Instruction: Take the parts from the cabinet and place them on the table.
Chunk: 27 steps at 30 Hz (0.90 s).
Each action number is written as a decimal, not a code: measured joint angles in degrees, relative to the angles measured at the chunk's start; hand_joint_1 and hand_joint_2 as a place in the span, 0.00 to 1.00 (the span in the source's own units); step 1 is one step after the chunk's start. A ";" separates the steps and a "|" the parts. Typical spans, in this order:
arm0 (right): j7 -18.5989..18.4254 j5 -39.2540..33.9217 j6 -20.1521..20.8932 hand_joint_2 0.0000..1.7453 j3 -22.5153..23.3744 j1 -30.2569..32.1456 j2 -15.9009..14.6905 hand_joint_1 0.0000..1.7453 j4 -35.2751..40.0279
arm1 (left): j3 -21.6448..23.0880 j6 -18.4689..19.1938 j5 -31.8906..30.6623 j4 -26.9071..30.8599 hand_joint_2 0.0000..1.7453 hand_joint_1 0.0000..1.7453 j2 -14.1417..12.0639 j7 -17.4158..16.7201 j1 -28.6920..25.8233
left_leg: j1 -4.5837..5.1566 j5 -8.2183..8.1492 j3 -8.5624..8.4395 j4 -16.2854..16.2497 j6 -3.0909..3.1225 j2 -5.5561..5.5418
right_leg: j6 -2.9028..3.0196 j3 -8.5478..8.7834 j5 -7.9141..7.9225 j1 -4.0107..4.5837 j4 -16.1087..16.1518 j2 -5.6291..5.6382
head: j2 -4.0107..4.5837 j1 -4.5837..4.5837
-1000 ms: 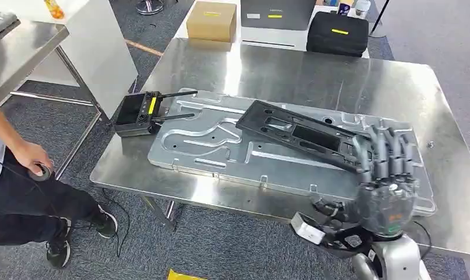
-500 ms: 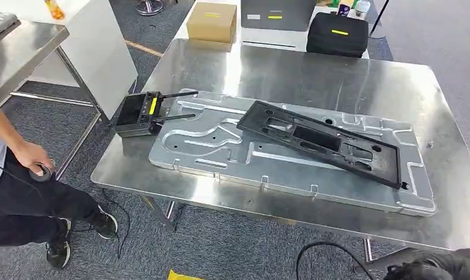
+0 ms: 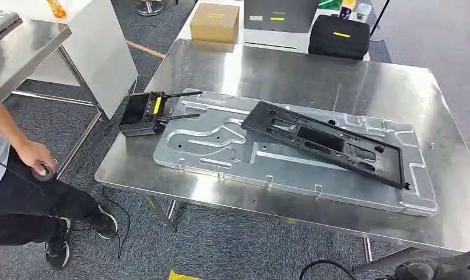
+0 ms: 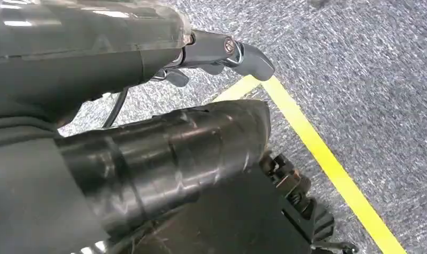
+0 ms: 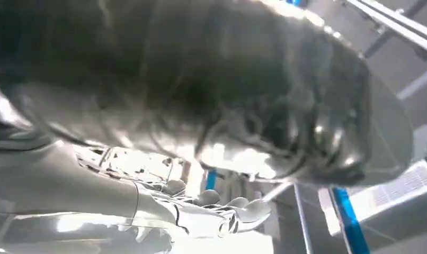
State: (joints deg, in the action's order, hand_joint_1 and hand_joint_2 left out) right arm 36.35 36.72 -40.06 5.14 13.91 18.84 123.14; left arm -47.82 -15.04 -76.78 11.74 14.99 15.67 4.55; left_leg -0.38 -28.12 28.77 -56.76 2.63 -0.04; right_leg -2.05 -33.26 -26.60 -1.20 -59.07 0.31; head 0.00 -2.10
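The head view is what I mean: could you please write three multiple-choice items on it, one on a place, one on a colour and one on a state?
1. Where does the black frame lie?
A. on the floor
B. on the silver plate
C. on the cardboard box
2. What colour is the stripe on the black case?
A. yellow
B. red
C. blue
3. How does the controller sit?
A. hanging from the table
B. held by the person
C. resting at the table's edge, antennas over the plate

Answers: 1 B, the frame lies slantwise across the plate. 2 A, a yellow stripe shows on top. 3 C, nobody touches it.
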 joint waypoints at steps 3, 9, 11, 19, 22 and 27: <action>-0.17 0.04 0.00 0.00 -0.02 0.40 0.00 0.00 -1.42 | -0.09 -0.04 0.11 0.00 0.00 0.00 0.00 0.02 -0.13 | -0.07 0.35 0.49 0.16 0.51 0.04 | -0.31 -4.90 -6.45 -0.09 -10.87 -0.06 | 0.00 -0.13; -1.18 0.57 0.00 0.00 -0.24 0.88 -0.02 0.00 -3.17 | -0.24 -0.04 0.42 0.00 0.00 0.00 0.00 0.15 -0.45 | -0.32 -0.26 0.56 -0.88 -0.40 -0.11 | -0.70 -0.29 0.58 -0.69 -2.35 -0.24 | 0.00 -0.13; -2.34 1.25 0.00 0.00 -0.59 1.00 -0.18 0.00 -3.91 | -0.48 -0.04 0.55 0.02 0.00 0.00 -0.07 0.35 -0.36 | -0.04 -0.66 0.96 -1.56 -1.31 -0.14 | 0.26 0.44 -0.62 -0.02 -0.10 -0.08 | 0.00 -0.13; -3.45 1.20 0.00 0.00 -0.98 1.71 -0.63 0.00 -6.10 | -1.01 -0.24 0.50 0.02 0.00 0.00 -0.09 0.48 -0.56 | -0.42 -8.73 6.63 -14.09 -3.30 -0.10 | 3.15 -0.55 0.38 0.21 0.32 -0.51 | 0.00 -0.04; -3.89 1.20 0.00 0.00 -0.98 2.04 -0.81 0.00 -6.77 | -1.05 -0.70 0.37 0.04 0.00 0.00 -0.17 0.46 -0.84 | -0.40 -8.49 7.60 -17.23 -3.13 -0.10 | 3.29 -1.05 0.77 0.57 0.25 -0.55 | 0.00 -0.04; -3.96 0.59 0.00 0.00 -0.98 2.16 -0.87 0.00 -7.26 | -1.11 -0.61 0.52 0.07 0.00 0.00 -0.28 0.28 -0.57 | 0.21 -1.83 -0.73 -0.71 -1.70 -0.09 | 2.32 -1.23 1.39 1.03 -0.09 -0.49 | 0.00 -0.09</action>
State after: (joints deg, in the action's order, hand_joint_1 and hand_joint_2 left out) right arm 32.39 37.31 -40.06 4.15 16.07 17.97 115.89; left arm -48.94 -15.65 -76.26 11.80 14.71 15.96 3.98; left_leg -0.17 -29.95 28.04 -57.47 0.93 -0.13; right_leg 0.27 -34.49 -25.21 -0.17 -59.16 -0.18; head 0.00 -2.19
